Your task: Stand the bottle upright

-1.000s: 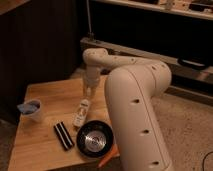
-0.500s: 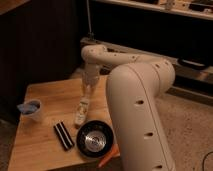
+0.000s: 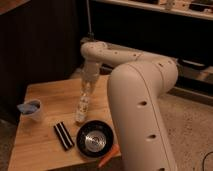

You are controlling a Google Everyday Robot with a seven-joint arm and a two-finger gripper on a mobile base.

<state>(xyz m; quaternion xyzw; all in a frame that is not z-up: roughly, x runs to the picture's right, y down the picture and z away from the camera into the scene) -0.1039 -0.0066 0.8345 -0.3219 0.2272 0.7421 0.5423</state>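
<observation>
Clenching 1 bottle (image 3: 83,102) near its top, jaws (image 3: 88,82) above 1 table (image 3: 40,145), behind 1 pan (image 3: 94,138).

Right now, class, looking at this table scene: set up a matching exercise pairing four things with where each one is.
Things:
1. bottle
2. gripper
3. black pan
4. striped block

Places:
A. near the table's front edge, just right of the striped block
B. at the bottle's top, shut on it
C. lying flat, left of the pan
D. nearly upright, base on the table just behind the pan

Pairs: 1-D, 2-B, 3-A, 4-C
</observation>
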